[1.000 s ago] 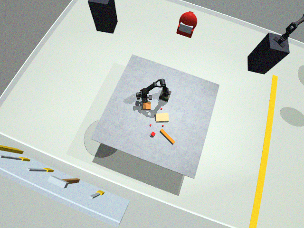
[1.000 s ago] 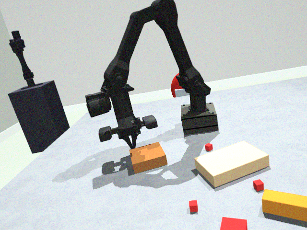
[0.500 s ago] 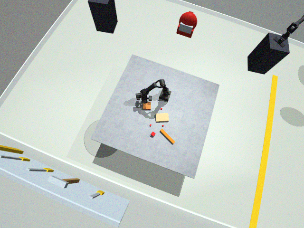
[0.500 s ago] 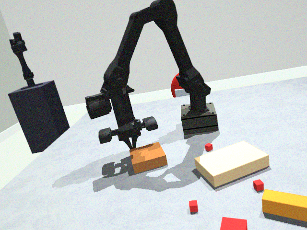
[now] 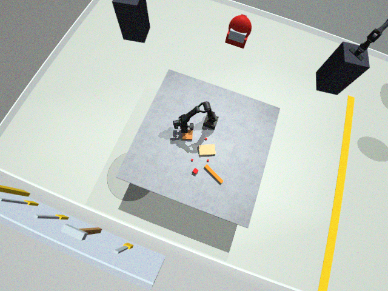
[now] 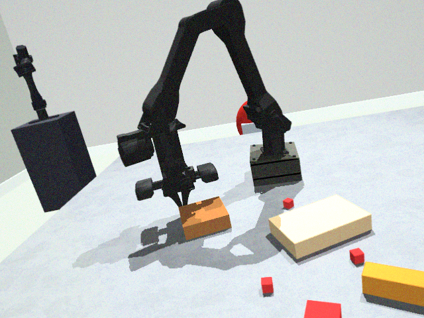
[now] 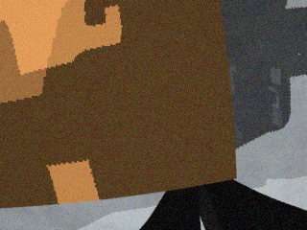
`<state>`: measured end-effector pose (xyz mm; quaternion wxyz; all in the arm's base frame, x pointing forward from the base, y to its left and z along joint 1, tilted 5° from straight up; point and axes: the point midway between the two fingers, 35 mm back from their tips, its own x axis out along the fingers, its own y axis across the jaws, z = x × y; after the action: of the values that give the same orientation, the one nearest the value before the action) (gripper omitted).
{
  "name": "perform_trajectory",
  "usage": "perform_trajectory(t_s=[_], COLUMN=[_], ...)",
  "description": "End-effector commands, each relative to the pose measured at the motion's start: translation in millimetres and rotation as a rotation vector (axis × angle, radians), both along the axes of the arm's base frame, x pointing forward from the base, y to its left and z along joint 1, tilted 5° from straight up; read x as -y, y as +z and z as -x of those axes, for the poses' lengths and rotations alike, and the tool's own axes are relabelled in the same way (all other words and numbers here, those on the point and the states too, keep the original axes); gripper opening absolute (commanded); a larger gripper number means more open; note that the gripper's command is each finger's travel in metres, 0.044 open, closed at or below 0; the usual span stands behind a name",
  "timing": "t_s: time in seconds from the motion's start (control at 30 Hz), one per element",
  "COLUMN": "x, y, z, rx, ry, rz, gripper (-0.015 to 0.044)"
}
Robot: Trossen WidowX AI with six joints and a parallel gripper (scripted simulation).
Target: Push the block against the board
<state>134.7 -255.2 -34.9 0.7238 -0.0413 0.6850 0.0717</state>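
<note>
The square orange block [image 5: 188, 136] [image 6: 208, 218] [image 7: 144, 120] lies flat on the grey table top, partly in the arm's shadow. The cream board [image 5: 207, 149] [image 6: 318, 218] lies flat, right of the block in the top and exterior views, with a clear gap between them. My gripper [image 6: 183, 204] [image 7: 191, 175] is shut and empty. It points down at the block's side away from the board, near a corner. In the wrist view the block's edge hides the very fingertips; whether they touch the block I cannot tell.
An orange-yellow bar [image 5: 213, 174] [image 6: 393, 282] lies beyond the board. Several red cubes lie around, one small cube [image 5: 205, 138] [image 6: 288, 203] near the board and a larger one [image 5: 195, 171] [image 6: 322, 309] near the bar. The arm's base [image 6: 275, 167] stands behind the board.
</note>
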Motion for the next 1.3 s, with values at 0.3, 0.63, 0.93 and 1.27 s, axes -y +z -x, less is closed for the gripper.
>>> perform_trajectory(t_s=[0.3,0.63,0.93,1.27], x=[-1.6,-2.4,-3.2,-2.7], y=[0.5,1.0,1.5,1.5], z=[-10.1,-16.9,-23.0,-22.5], rx=[0.003,0.004,0.004,0.004], ry=[-0.004,-0.004,-0.004,-0.004], rz=[-0.005,-0.005,-0.005,-0.005], gripper=[0.0,0.0,0.0,0.0])
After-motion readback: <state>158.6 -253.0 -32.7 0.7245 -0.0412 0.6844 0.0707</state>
